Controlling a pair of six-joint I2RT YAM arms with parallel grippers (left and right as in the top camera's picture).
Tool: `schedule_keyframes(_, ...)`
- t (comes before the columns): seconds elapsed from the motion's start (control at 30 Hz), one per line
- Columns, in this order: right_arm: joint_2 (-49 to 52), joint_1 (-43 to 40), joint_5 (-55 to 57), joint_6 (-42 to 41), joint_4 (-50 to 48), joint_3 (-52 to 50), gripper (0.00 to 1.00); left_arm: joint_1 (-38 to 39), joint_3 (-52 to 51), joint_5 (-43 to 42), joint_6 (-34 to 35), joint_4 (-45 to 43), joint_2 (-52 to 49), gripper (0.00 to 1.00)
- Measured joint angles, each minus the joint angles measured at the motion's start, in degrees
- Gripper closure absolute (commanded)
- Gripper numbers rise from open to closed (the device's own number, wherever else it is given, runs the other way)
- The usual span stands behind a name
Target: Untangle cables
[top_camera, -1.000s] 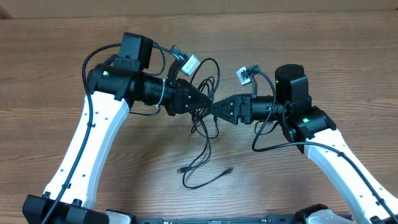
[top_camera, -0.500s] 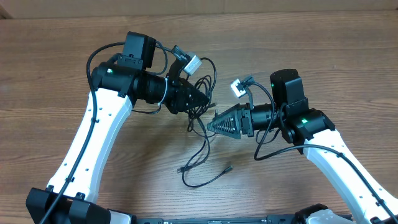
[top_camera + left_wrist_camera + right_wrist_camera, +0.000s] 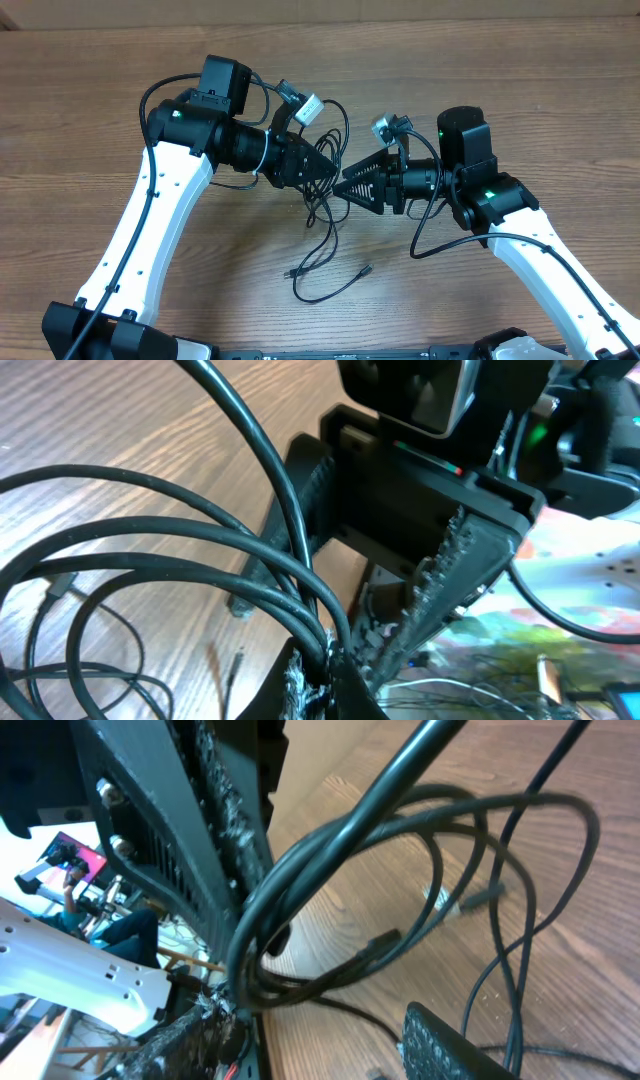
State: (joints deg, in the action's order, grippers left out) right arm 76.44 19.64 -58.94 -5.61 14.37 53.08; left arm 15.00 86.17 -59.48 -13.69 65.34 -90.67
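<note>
My left gripper [image 3: 328,170] pinched the cables [image 3: 310,860]; my right gripper [image 3: 347,188], jaws spread, faced the bundle just beside it.

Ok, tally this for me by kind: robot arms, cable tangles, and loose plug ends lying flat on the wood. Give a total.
Robot arms: 2
Cable tangle: 1
Loose plug ends: 2
Total: 5

Place: robotics lab bench.
Fixtures: left arm [image 3: 150,215], right arm [image 3: 560,270] at wood-grain table [image 3: 500,80].
Background: lit screen [image 3: 63,853], loose wiring [image 3: 490,678] behind.
</note>
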Motion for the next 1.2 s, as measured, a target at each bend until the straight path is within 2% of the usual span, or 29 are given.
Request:
schedule_keyframes(0.13,0.0,0.0,-1.1,0.3,-0.3,0.0,0.45,0.0,0.0,-1.3,0.2,0.1,0.0,0.96)
schedule_keyframes(0.57,0.0,0.0,-6.2,0.8,-1.1,0.0,0.55,0.0,0.0,-1.9,1.5,0.0,-0.5,0.96)
schedule_keyframes(0.87,0.0,0.0,-7.7,0.7,-1.3,0.0,0.56,0.0,0.0,-4.6,1.7,-1.0,-0.5,0.96)
schedule_keyframes(1.2,0.0,0.0,-7.8,0.8,-1.5,0.0,0.69,2.0,0.0,-5.5,1.7,-1.7,-0.5,0.96)
